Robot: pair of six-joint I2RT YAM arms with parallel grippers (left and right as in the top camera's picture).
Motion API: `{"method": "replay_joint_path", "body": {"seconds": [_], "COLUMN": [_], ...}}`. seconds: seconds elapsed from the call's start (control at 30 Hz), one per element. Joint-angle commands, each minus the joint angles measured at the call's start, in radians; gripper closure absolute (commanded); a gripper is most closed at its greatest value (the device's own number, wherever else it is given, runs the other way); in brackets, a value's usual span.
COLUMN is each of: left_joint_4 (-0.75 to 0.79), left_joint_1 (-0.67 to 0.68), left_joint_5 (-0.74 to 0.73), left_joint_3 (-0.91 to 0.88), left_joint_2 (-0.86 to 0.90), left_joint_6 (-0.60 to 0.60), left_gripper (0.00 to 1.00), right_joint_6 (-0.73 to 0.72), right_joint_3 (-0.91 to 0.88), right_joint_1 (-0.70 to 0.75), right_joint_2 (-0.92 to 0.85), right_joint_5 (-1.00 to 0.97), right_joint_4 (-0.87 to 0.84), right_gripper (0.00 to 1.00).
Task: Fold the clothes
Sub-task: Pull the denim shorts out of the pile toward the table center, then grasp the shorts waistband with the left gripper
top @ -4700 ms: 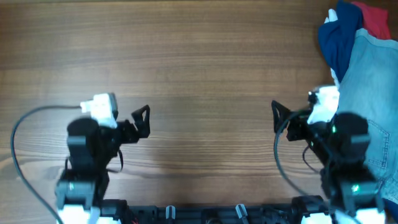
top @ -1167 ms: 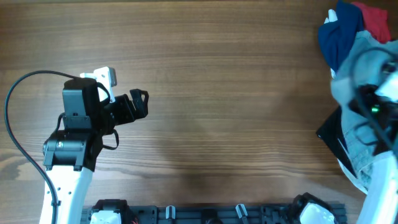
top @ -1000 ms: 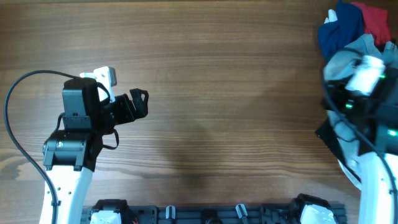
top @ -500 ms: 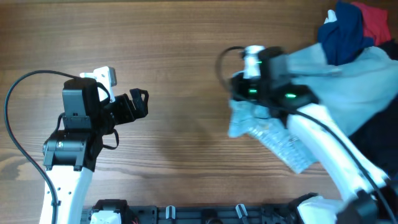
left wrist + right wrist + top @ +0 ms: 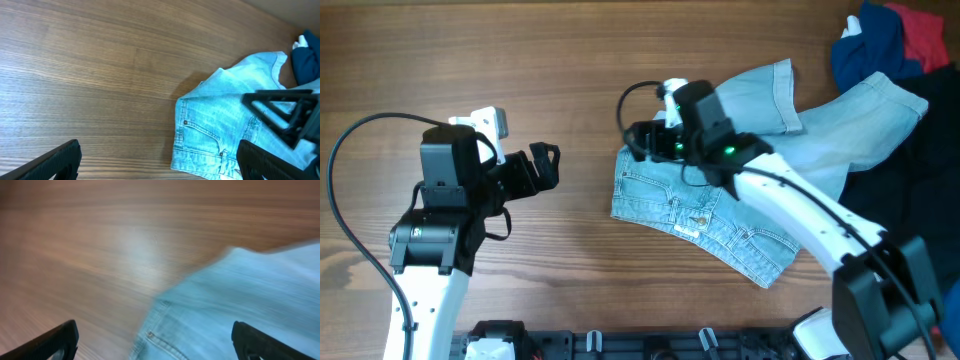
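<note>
The light blue denim shorts (image 5: 655, 190) lie rumpled on the table's middle right, waistband corner toward the left, one leg trailing back to the pile at the right. They also show in the left wrist view (image 5: 220, 115) and, blurred, in the right wrist view (image 5: 250, 290). My right gripper (image 5: 633, 140) is open, just over the shorts' upper left corner, with nothing between its fingers (image 5: 155, 342). My left gripper (image 5: 548, 165) is open and empty over bare wood, left of the shorts (image 5: 160, 162).
A pile of other clothes sits at the right edge: a navy garment (image 5: 868, 50), a red one (image 5: 925, 35) and a black one (image 5: 920, 200) partly under the shorts' leg. The wooden table (image 5: 570, 60) lies bare to the left and back.
My right arm dragged the shorts from the pile at the right out to the table's middle and opened its fingers. The left arm has moved slightly.
</note>
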State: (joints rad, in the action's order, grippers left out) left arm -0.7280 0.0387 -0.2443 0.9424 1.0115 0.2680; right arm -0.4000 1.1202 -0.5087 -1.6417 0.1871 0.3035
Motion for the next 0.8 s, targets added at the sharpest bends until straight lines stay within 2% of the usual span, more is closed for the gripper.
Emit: {"method": "replay_joint_path", "body": {"seconds": [0.0, 0.13, 0.23, 0.3, 0.43, 0.57, 0.77], "left_joint_4": [0.003, 0.007, 0.018, 0.017, 0.017, 0.018, 0.036], "left_joint_1": [0.028, 0.111, 0.186, 0.211, 0.241, 0.262, 0.274], "left_joint_5": [-0.036, -0.059, -0.103, -0.103, -0.127, -0.180, -0.194], "left_joint_3": [0.021, 0.021, 0.021, 0.021, 0.021, 0.021, 0.021], "left_joint_2": [0.022, 0.079, 0.148, 0.190, 0.308, 0.409, 0.559], "left_joint_6": [-0.005, -0.005, 0.024, 0.077, 0.260, 0.273, 0.321], "left_gripper": [0.00, 0.00, 0.00, 0.00, 0.01, 0.07, 0.06], "right_joint_6": [0.036, 0.076, 0.174, 0.222, 0.225, 0.214, 0.212], "right_joint_3": [0.121, 0.211, 0.237, 0.237, 0.237, 0.237, 0.237], "right_joint_1": [0.089, 0.151, 0.180, 0.188, 0.202, 0.204, 0.204], "right_joint_2": [0.121, 0.217, 0.311, 0.361, 0.458, 0.492, 0.478], "right_joint_5": [-0.132, -0.216, -0.220, -0.221, -0.271, -0.328, -0.348], "right_joint_4": [0.147, 0.341, 0.422, 0.441, 0.468, 0.473, 0.525], "right_gripper": [0.00, 0.00, 0.00, 0.00, 0.00, 0.00, 0.00]}}
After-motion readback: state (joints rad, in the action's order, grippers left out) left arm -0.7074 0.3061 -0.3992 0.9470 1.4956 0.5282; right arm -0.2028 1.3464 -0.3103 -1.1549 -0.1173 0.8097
